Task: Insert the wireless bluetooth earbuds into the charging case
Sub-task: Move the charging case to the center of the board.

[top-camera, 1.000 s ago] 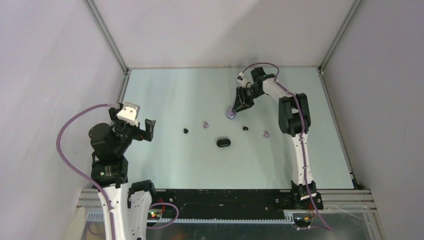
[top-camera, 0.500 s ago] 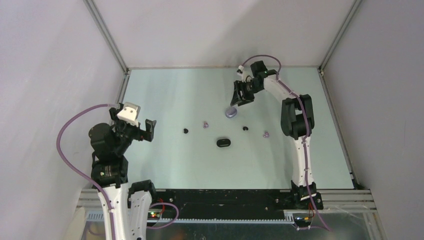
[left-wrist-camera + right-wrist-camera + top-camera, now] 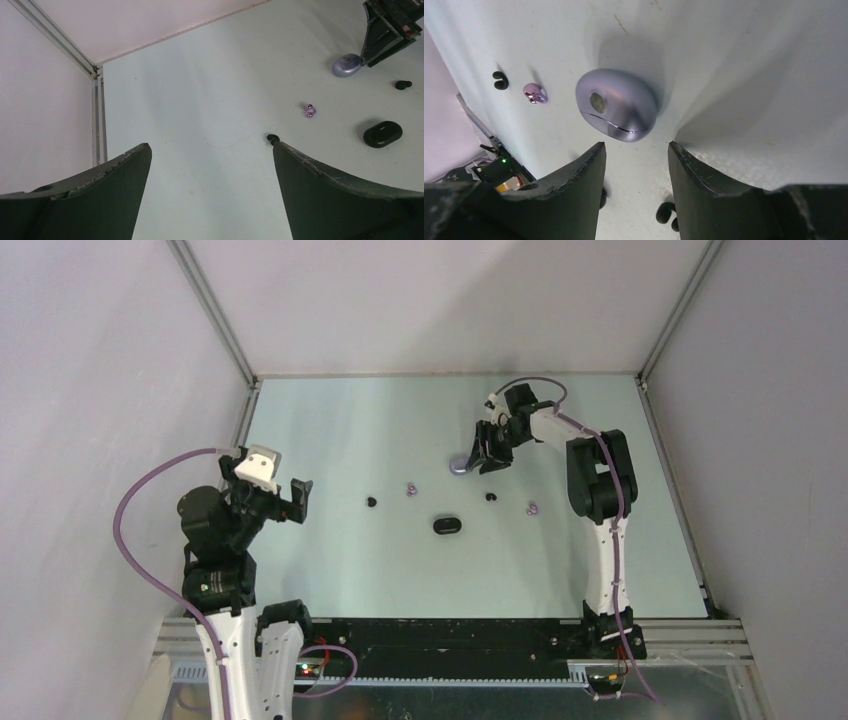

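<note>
no readable txt, labels, brands or nos. in any view. lilac case has a small round mark on its shell, w/ no letters or logo that can be made out.

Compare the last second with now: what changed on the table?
The right gripper, down over the lilac case a second ago, moved off it and now sits just beside it, jaws apart, holding nothing. The case barely shifted. The left gripper, the black case and the four earbuds stayed put.
</note>
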### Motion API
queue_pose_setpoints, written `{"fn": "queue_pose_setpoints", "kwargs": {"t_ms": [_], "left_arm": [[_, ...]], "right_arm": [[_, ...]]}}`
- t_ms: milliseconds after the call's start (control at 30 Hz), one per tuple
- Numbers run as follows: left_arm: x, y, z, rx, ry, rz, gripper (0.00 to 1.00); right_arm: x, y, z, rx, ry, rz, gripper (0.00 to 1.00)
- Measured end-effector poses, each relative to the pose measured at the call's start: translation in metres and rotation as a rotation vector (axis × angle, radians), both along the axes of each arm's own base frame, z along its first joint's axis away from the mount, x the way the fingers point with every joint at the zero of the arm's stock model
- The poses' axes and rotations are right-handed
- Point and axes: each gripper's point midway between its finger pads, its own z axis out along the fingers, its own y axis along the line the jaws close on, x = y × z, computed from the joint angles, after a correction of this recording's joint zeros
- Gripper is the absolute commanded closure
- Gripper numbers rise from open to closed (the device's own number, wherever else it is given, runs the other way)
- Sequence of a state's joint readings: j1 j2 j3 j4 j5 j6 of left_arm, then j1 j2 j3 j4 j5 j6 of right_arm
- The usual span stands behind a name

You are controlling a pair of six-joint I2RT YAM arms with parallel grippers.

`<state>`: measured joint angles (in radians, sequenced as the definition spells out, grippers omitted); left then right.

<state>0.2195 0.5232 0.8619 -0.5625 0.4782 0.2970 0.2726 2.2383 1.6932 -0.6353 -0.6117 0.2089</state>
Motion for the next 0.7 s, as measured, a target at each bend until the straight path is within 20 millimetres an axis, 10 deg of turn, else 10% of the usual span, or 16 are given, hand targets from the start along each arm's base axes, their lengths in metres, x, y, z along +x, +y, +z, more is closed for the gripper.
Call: {"fn": "queue_pose_setpoints", "kwargs": {"t_ms": [700], "left_arm": [[0.0,0.0,0.0,0.0,0.0,0.0,0.01]], "right_arm": [[-0.005,0.025,0.007,0.122,0.036,-0.014,0.43]]}}
